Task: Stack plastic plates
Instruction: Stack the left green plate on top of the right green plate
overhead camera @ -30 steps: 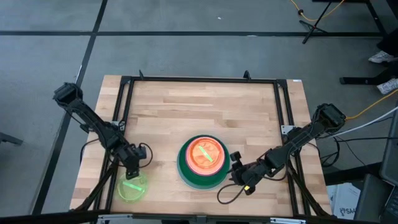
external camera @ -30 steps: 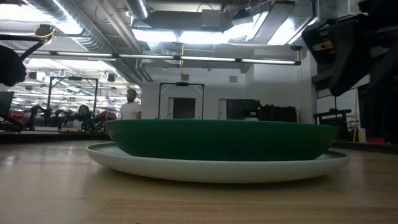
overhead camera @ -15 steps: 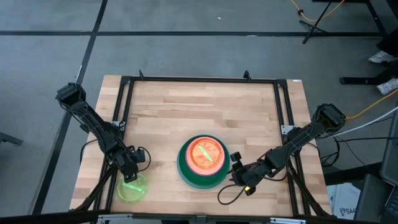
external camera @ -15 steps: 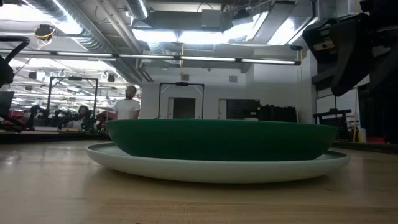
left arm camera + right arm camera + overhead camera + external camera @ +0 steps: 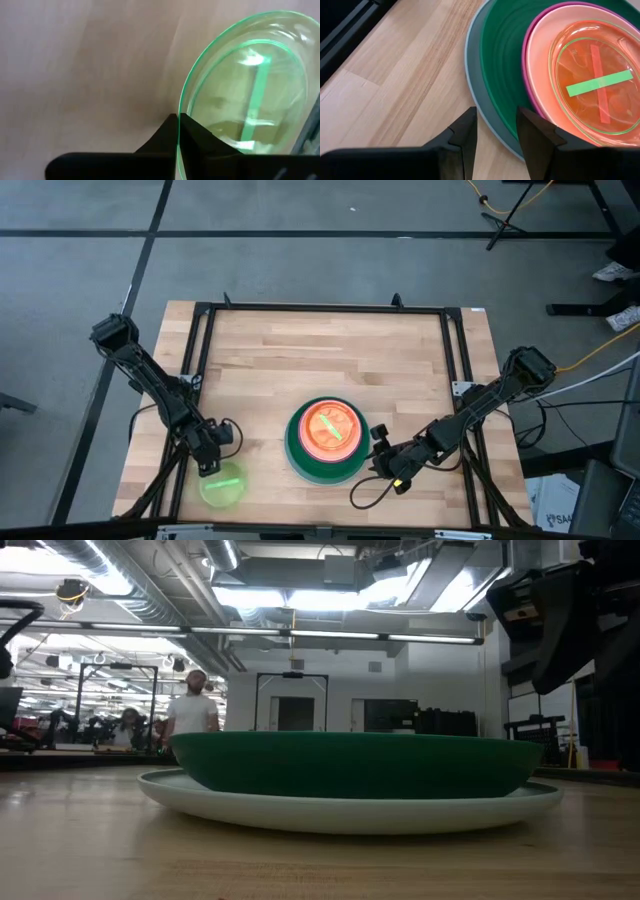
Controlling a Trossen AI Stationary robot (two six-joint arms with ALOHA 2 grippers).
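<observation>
A stack of plates (image 5: 325, 442) stands at the table's near middle. A light blue plate (image 5: 350, 808) is at the bottom, then dark green (image 5: 500, 65), magenta, peach and translucent orange (image 5: 590, 85). A lime green rim and strip show in the orange one. A single lime green plate (image 5: 222, 486) is at the near left. My left gripper (image 5: 208, 462) is shut on it. My right gripper (image 5: 378, 452) is open, just right of the stack, and its fingers (image 5: 470, 125) stop short of the light blue rim. My left gripper pinches the lime green plate's rim (image 5: 186, 95) between its two fingers, one on the inner side and one on the outer. It has the plate's far-left edge (image 5: 212, 474), coming from above and slanting down. The plate looks tipped, with its near side low by the table.
A black metal frame (image 5: 320, 308) runs round the wooden table top. Bare wood lies across the far half (image 5: 320, 360). Cables trail by the right arm near the front edge (image 5: 365, 492). A person (image 5: 192, 705) walks in the room beyond.
My left gripper has gone a little toward the table's near edge, down onto the lime green plate's far rim. That plate has shifted slightly toward the right and now looks tipped instead of flat. The person in the background has walked left.
</observation>
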